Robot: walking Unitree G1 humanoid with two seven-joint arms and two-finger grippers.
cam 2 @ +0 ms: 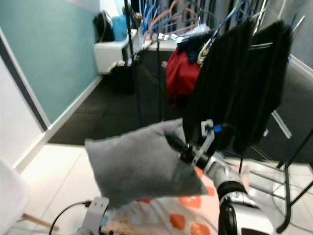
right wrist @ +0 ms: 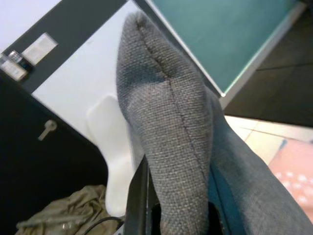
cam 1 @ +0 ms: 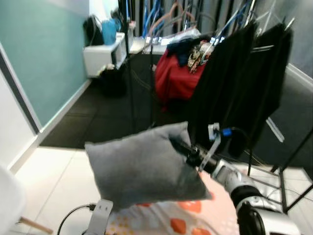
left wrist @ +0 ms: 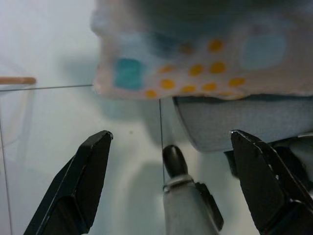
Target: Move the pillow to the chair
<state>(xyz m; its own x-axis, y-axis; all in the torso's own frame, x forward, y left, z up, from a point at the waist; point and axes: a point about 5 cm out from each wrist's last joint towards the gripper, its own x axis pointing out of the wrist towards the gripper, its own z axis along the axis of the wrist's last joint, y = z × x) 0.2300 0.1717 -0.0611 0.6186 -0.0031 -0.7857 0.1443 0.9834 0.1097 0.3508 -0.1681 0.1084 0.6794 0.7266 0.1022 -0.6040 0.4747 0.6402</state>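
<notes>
Lots of clutter ahead. Straight behind the pillow (cam 1: pixel 142 164) is a clothes rack w/ black garments (cam 1: pixel 242 83) hanging off it, metal legs (cam 1: pixel 288 171) splayed onto the floor on the robot's right. Further back there's a red bag/bundle (cam 1: pixel 173 78) w/ more clothes piled on top, thin black poles (cam 1: pixel 131 73) and blue hangers, plus a white shelf unit (cam 1: pixel 103 56) against the teal wall (cam 1: pixel 44 54) w/ a dark bag and smth blue on it.

Pillow is grey, woven fabric, up in the air in front of the robot, held out at roughly mid frame. Right gripper (cam 1: pixel 182 147) is clamped on its right edge; the right wrist view shows the seam of the pillow (right wrist: pixel 171 147) pinched right btw the fingers.

Left gripper (left wrist: pixel 168 161) is low down, fingers spread wide apart, nothing in them, pointing at the floor. A cable loops down from the left wrist in the head views.

Floor: pale glossy tiles (cam 1: pixel 54 181) near the robot, dark carpet (cam 1: pixel 98 117) further on. Underneath the pillow there's a pinkish mat (cam 1: pixel 181 220) w/ orange and teal spots. White chair (cam 1: pixel 10 200) w/ a wooden leg sits at the far left edge, well apart from the pillow. Head views are a bit blurry.
</notes>
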